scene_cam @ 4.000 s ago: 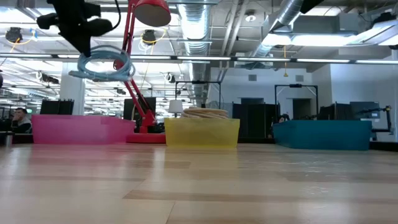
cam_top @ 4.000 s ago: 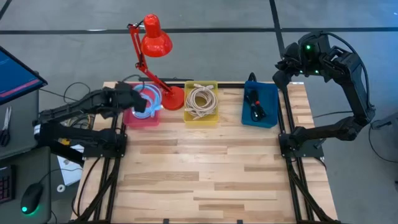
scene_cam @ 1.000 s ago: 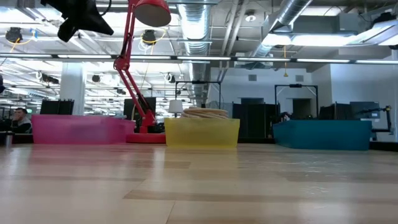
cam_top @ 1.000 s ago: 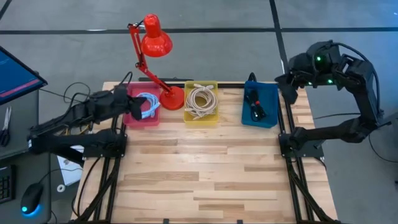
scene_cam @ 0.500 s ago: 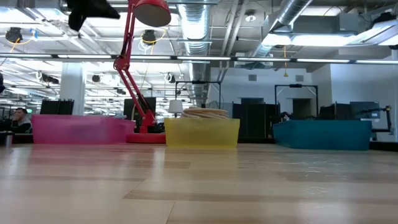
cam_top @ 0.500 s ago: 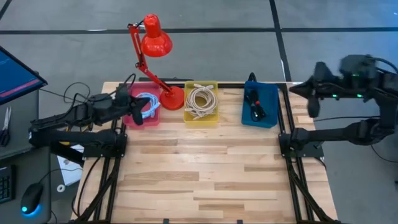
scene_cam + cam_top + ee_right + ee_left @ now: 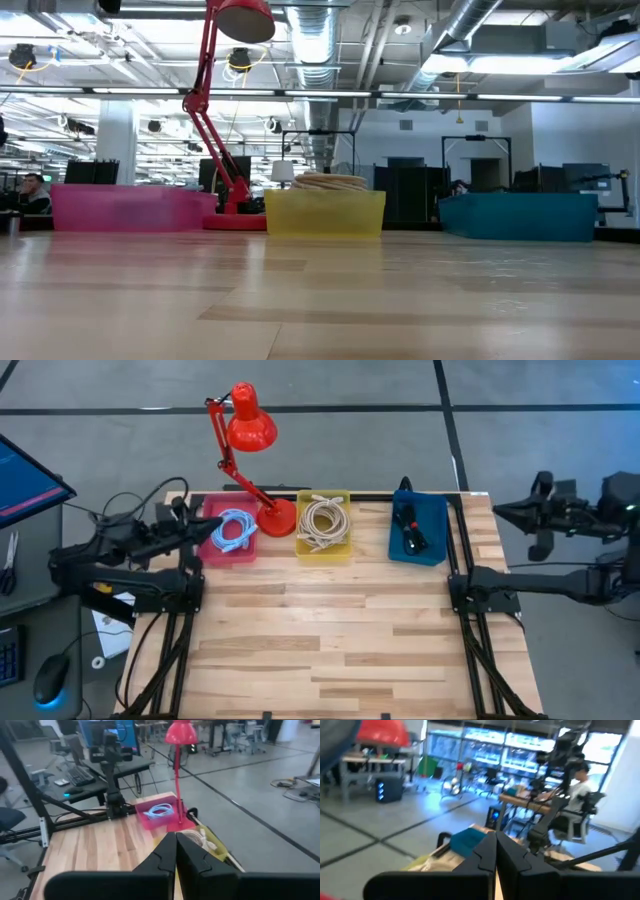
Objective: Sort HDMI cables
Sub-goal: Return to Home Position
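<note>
Light blue HDMI cables (image 7: 232, 528) lie coiled in the pink bin (image 7: 214, 550). Beige coils (image 7: 323, 522) fill the yellow bin (image 7: 324, 550), and thin black cables (image 7: 410, 530) lie in the blue bin (image 7: 432, 540). My left gripper (image 7: 207, 523) hovers at the pink bin's left edge, shut and empty, pointing level toward the table's right; its wrist view shows the closed fingers (image 7: 495, 851). My right gripper (image 7: 499, 510) hangs beyond the table's right edge, shut and empty (image 7: 175, 845), pointing left toward the bins.
A red desk lamp (image 7: 250, 422) stands with its base (image 7: 277, 517) between the pink and yellow bins at the far edge. The three bins line the table's far side (image 7: 325, 212). The wooden tabletop (image 7: 320, 630) stretches in front of them. A monitor and a mouse sit off the left side.
My left gripper has drawn back from over the pink bin toward the table's left edge and risen, leaving the low view's top. My right gripper has swung away past the table's right edge. Both have closed. The cables lie still in their bins.
</note>
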### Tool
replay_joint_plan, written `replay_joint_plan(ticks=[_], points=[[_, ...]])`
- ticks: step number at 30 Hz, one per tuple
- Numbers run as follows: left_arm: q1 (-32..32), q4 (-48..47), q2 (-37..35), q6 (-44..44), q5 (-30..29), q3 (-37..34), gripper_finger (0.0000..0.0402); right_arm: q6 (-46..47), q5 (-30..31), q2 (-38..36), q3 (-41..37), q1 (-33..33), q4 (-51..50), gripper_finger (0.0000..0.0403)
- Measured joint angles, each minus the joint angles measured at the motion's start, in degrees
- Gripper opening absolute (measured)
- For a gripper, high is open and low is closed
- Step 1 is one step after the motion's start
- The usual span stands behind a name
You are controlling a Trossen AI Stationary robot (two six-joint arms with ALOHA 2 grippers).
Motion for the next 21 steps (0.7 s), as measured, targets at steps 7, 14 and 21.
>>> replay_joint_plan(ticks=[7,14,21], points=[[-3.72,0.29,-3.07,1.57,7.28,0.02,0.0003,0.13,-5.35,-9.08,-17.63,0.00,12.41,0.0000],[-5.71,0.34,-8.04,1.35,9.35,0.02,0.0003,1.65,-5.35,-14.89,-23.46,0.02,15.90,0.0000],[-5.79,0.33,-11.79,4.99,9.39,0.02,0.0003,1.68,-5.35,-18.87,-24.04,0.02,16.50,0.0000]])
